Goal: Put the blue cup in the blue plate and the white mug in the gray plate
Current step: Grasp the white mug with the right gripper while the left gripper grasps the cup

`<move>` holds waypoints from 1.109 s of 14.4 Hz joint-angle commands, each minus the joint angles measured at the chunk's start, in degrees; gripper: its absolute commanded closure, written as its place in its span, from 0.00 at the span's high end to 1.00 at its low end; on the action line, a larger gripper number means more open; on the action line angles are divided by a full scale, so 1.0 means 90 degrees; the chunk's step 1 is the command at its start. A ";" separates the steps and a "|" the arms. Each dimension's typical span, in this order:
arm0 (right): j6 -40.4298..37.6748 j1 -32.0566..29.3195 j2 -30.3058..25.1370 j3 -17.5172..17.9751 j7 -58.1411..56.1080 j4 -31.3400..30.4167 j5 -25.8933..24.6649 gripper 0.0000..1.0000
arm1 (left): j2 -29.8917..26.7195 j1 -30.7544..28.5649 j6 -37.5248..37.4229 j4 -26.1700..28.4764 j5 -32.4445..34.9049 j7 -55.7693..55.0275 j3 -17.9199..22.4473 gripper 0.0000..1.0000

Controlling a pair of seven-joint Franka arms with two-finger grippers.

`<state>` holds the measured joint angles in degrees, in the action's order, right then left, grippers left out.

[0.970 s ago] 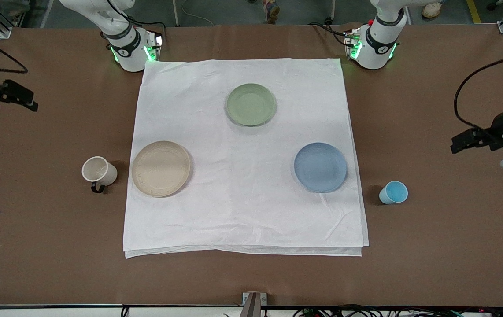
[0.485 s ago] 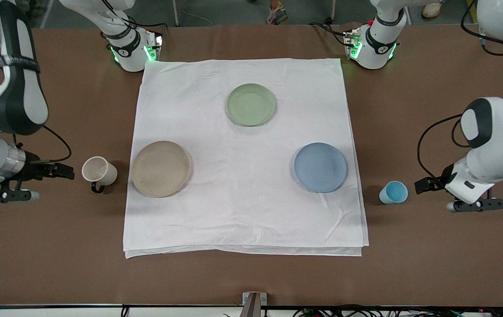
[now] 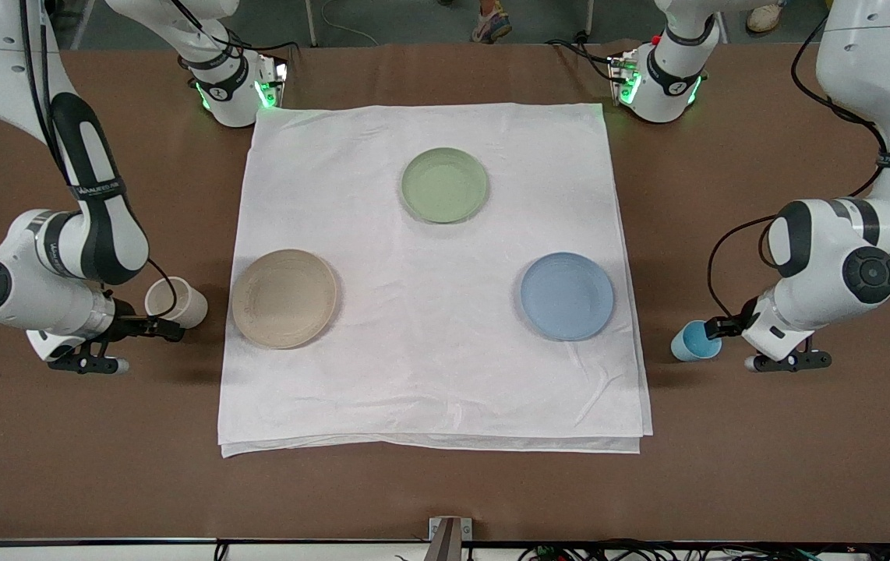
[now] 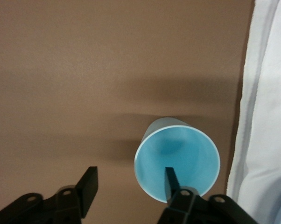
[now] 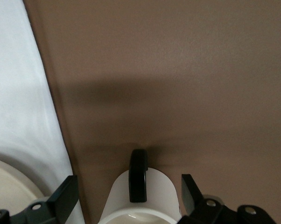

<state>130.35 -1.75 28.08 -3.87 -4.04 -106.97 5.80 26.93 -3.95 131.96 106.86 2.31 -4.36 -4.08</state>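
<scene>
The blue cup [image 3: 694, 343] stands upright on the bare table beside the cloth, toward the left arm's end. My left gripper [image 3: 714, 331] is low beside it and open. In the left wrist view, one fingertip [image 4: 170, 179] is over the cup's mouth [image 4: 178, 156] and the other is over bare table. The white mug [image 3: 178, 300] stands beside the gray plate [image 3: 284, 298]. My right gripper [image 3: 167, 330] is open at the mug. In the right wrist view, its fingers [image 5: 68, 196] stand on either side of the mug [image 5: 154, 196], apart from it. The blue plate [image 3: 567, 296] is empty.
A white cloth [image 3: 429, 374] covers the middle of the table and carries the plates. An empty green plate [image 3: 445, 185] lies on it closer to the robots' bases. Brown table surface [image 3: 803, 452] surrounds the cloth.
Both arms have swung in from the table's ends and come down to the cup and the mug. The cup, mug and plates have not moved.
</scene>
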 commanded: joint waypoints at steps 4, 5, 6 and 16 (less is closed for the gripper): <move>0.0077 -0.0010 0.0025 0.0050 -0.0039 -0.0244 0.0108 0.45 | 0.0279 0.0039 0.0201 -0.0028 -0.0042 -0.0062 0.0014 0.24; 0.0038 -0.0001 0.0025 0.0050 -0.0039 -0.0244 0.0108 0.20 | 0.0269 0.0058 0.0191 -0.0057 -0.0032 -0.0052 0.0014 0.11; 0.0009 0.0000 0.0015 0.0040 -0.0039 -0.0234 0.0108 0.02 | 0.0240 0.0068 0.0182 -0.0077 -0.0032 -0.0052 0.0004 0.02; -0.2257 0.1618 -0.0795 0.0225 0.2945 0.0694 0.0253 0.00 | -0.0824 0.0361 -0.1186 0.0186 -0.0032 -0.2207 -0.1263 0.00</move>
<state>109.57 7.76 22.54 -1.79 14.73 -97.99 6.79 20.99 -0.91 121.55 105.85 2.31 -18.90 -12.44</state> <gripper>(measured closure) 0.806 0.969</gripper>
